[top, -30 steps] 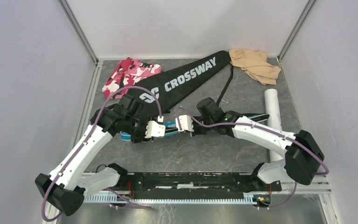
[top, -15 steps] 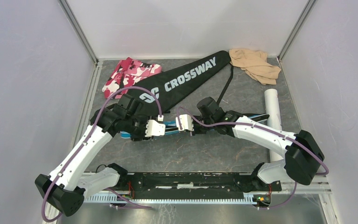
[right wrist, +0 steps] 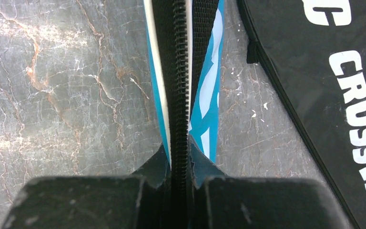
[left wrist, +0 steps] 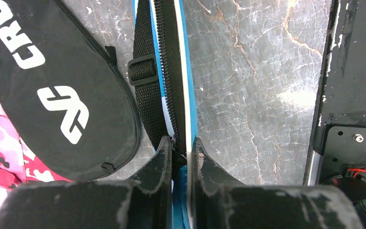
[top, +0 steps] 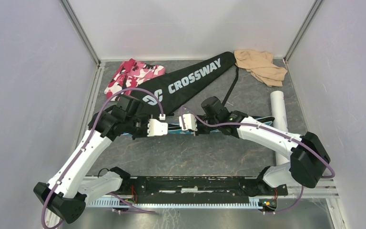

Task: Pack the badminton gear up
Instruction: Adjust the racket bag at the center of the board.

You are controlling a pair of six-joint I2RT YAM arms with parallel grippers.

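The left end effector and the right end effector are each clamped on the upturned edge of the blue zippered fabric racket cover, which stretches between them. Hold that span taut and level, and pull evenly so that neither pinch slips off.
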